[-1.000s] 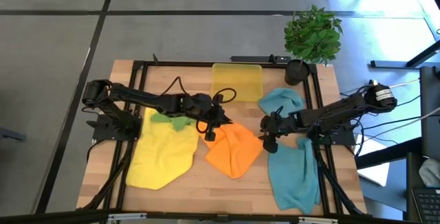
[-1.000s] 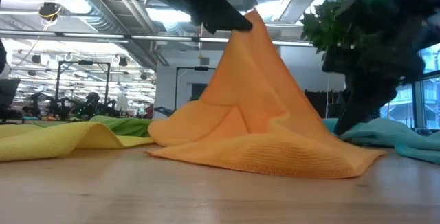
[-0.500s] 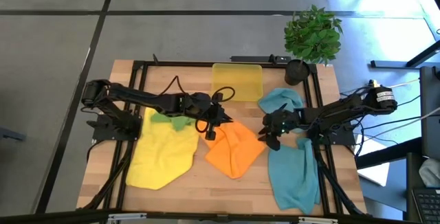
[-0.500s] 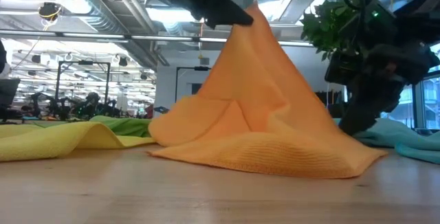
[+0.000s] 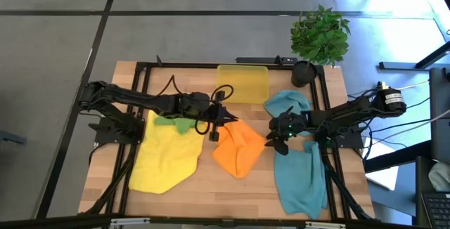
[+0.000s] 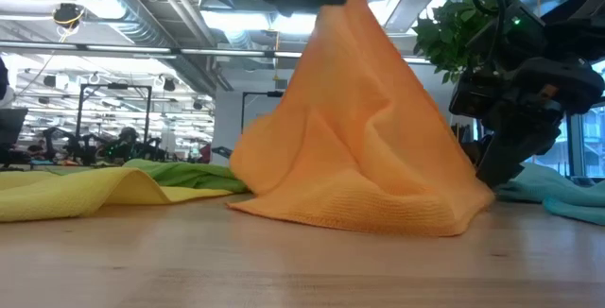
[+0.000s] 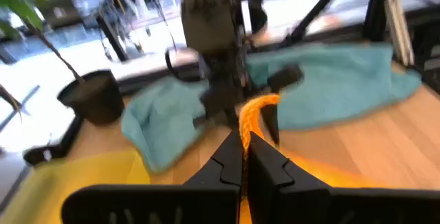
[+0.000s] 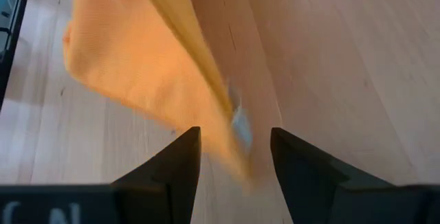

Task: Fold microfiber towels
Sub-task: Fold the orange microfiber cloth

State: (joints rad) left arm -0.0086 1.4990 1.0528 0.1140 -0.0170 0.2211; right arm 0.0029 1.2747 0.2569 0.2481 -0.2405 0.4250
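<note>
High view: the left gripper [image 5: 226, 119] sits near the middle of the worktop [image 5: 204, 187], clamped on the upper corner of the orange towel [image 5: 239, 148], which hangs down from it and bunches on the wood. The right gripper [image 5: 271, 140] is just beside the orange towel's right edge, fingers spread apart with nothing clamped between them. The yellow towel [image 5: 165, 157] lies flat on the left part of the worktop, with the green towel [image 5: 176, 123] partly showing at its far edge under the left arm. One teal-blue towel [image 5: 301, 180] lies along the right side; the second teal-blue towel [image 5: 288, 103] lies bunched behind the right arm. A translucent yellow tray [image 5: 242, 83] rests at the far edge, with a potted plant [image 5: 320, 36] beside it. Low view: the orange towel [image 6: 364, 138] rises as a tall tent from the worktop to the left gripper at the top edge, its lower hem resting on the wood. The yellow towel [image 6: 76, 193] and the green towel [image 6: 180, 172] lie low on the left. Left wrist view: the closed fingers [image 7: 265, 159] pinch a thin orange fold, and the right arm stands beyond it before the teal-blue towels. Right wrist view: the two fingers [image 8: 168, 165] stand apart above the wood, with the orange towel [image 8: 130, 66] hanging between and ahead of them.
</note>
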